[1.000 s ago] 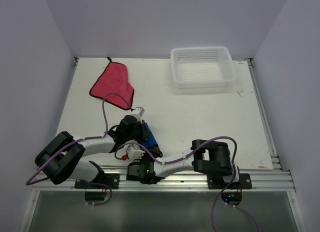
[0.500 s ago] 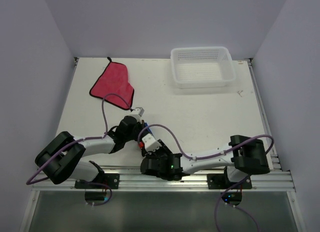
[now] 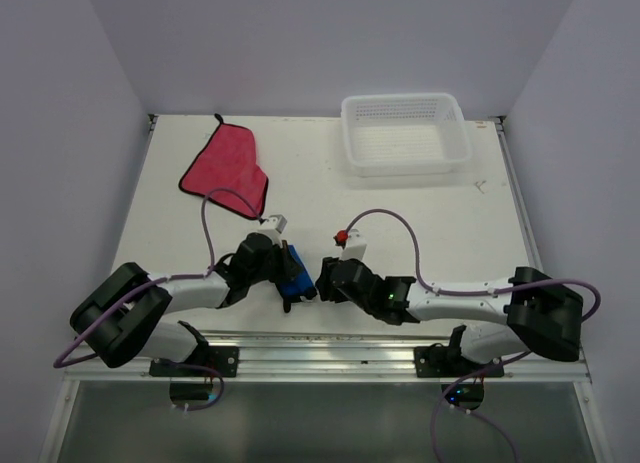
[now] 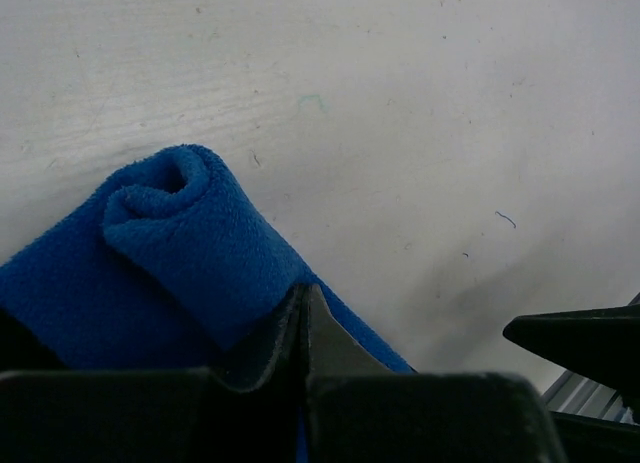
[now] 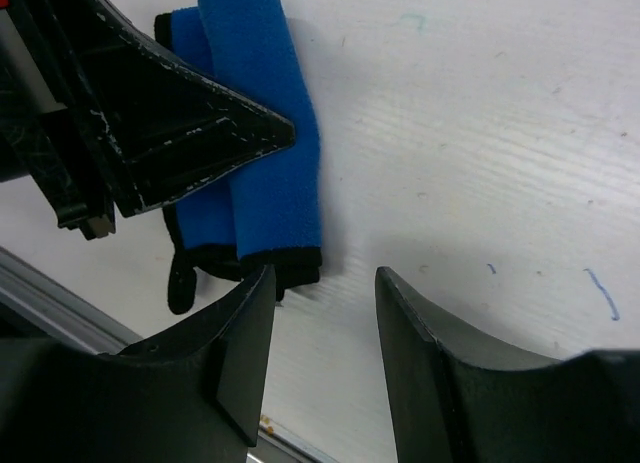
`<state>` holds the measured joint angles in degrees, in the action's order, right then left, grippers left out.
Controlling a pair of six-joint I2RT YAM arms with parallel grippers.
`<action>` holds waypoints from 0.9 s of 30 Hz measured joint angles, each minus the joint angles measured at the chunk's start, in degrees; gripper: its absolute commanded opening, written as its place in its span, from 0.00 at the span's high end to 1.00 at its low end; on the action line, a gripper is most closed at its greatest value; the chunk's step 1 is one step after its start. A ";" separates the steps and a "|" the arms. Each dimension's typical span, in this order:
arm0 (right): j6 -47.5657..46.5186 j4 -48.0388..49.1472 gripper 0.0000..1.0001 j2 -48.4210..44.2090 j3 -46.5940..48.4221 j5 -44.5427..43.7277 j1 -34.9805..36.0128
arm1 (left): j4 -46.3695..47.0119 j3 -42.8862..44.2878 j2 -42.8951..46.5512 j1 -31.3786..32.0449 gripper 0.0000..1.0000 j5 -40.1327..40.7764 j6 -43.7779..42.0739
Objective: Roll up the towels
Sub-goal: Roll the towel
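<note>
Overhead, the blue towel (image 3: 297,275) is lying rolled near the front of the table (image 3: 420,223). Left wrist: the left gripper (image 4: 303,301) is clenching it, probably to stop the roll loosening. Right wrist: the right gripper (image 5: 325,281) is hovering spread-open just beside.

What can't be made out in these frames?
Left wrist: near part of blue towel hidden by left gripper; pinch unclear.
Top view: blue towel mostly under left gripper.
Right wrist: roll's left side behind left gripper.
Top view only: pink towel, cable crossing its edge.
</note>
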<state>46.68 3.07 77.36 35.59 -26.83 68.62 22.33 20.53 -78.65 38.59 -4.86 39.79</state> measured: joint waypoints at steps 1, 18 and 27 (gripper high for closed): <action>1.20 1.16 0.51 0.35 -0.42 1.84 -0.81 | 0.35 -0.22 0.00 0.00 0.98 0.00 0.11; 10.86 11.65 0.46 8.57 -1.88 13.09 -4.22 | 2.89 -2.08 0.59 0.00 0.99 0.17 1.25; 14.16 16.55 0.51 12.15 -3.28 16.11 -5.86 | 4.15 -3.65 1.57 -0.02 1.00 0.63 2.21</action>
<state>60.84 19.62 89.52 32.32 -10.72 62.76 26.48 16.88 -77.08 38.57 -4.23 42.00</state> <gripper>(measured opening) 0.530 0.007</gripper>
